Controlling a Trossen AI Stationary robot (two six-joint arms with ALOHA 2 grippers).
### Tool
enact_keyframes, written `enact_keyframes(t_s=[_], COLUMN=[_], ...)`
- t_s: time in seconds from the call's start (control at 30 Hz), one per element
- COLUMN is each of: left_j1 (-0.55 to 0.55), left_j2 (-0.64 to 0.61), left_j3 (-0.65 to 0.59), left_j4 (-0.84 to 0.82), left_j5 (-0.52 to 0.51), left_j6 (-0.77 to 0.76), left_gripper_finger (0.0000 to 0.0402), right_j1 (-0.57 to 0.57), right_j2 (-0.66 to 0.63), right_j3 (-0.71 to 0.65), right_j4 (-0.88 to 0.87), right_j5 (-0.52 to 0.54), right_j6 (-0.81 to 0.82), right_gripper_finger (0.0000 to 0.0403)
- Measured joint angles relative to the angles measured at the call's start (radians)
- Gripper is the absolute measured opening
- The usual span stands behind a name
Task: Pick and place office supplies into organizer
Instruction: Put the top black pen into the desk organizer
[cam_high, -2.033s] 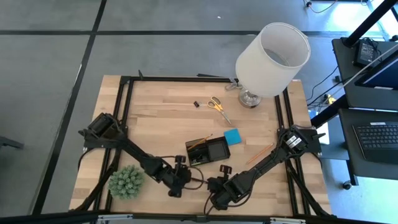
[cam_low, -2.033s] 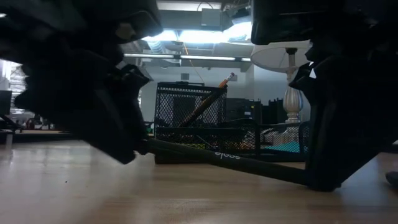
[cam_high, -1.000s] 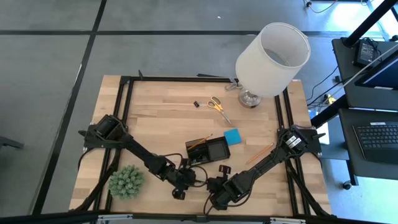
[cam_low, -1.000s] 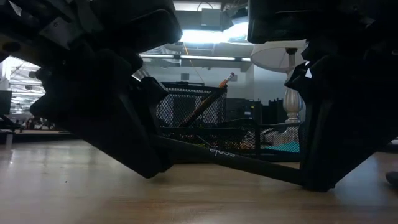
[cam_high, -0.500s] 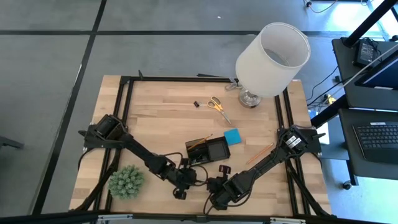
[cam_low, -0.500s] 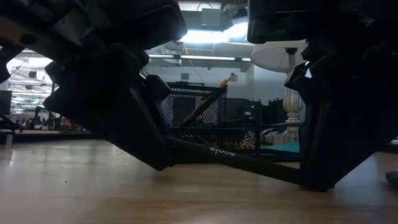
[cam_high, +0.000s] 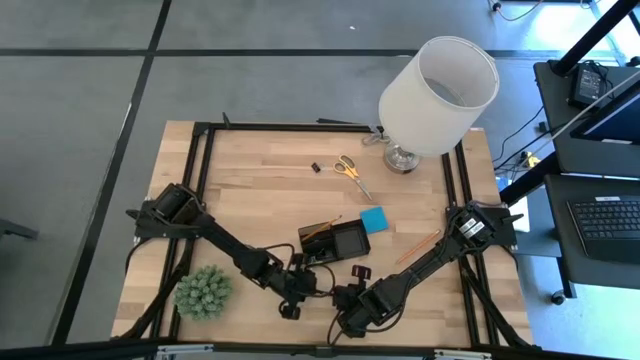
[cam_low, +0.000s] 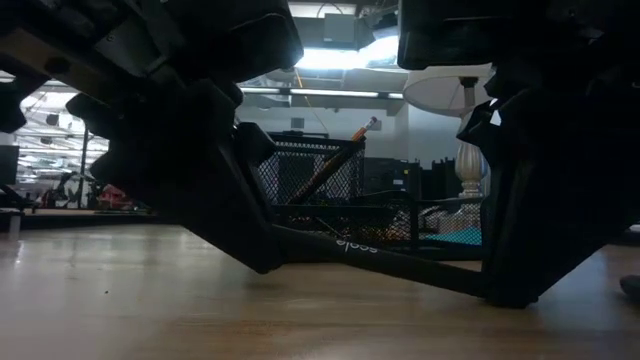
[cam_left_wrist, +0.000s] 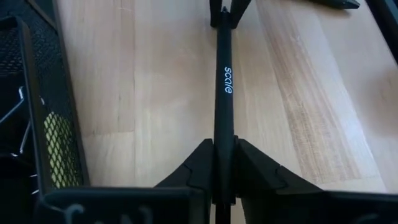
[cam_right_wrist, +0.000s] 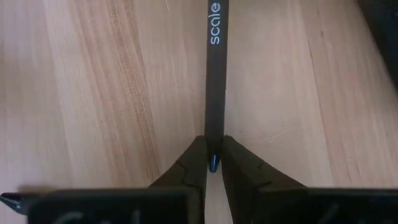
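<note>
The left claw (cam_left_wrist: 222, 163) has just closed onto one end of the slim black pen (cam_left_wrist: 222, 99) whose other end sits clamped in the right claw (cam_right_wrist: 211, 158), low over the wooden worktop (cam_left_wrist: 149, 93) beside the black mesh organizer (cam_left_wrist: 43, 124), suggesting a handover.

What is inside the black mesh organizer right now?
In the organizer an orange pencil leans up out of the tall compartment. A yellow patch shows through its mesh wall. The rest of its contents are hidden behind the mesh and the arms.
</note>
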Motion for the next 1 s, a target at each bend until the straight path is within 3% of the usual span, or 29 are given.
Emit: enact_keyframes(t_s=[0.2,0.47,0.67,1.0], left_j1=[0.0,-0.002,-0.005,0.002], left_j2=[0.0,0.0,-0.021,-0.274], left_j3=[0.0,0.0,0.0,0.001], left_j4=[0.0,-0.001,-0.006,-0.172], left_j5=[0.002,0.027,0.077,0.041], left_j6=[-0.001,-0.026,-0.023,-0.023], left_gripper_finger=[0.0042,0.005,0.0048,0.0048], right_j1=[0.0,-0.001,0.031,0.094], right_j2=[0.0,-0.027,-0.13,-0.198], right_j3=[0.0,-0.002,-0.003,-0.003], right_j4=[0.0,-0.036,-0.076,-0.272], right_j5=[-0.001,-0.012,-0.01,0.127], right_j6=[0.006,0.019,-0.015,0.043], right_gripper_finger=[0.0058,0.0155,0.0195,0.0204])
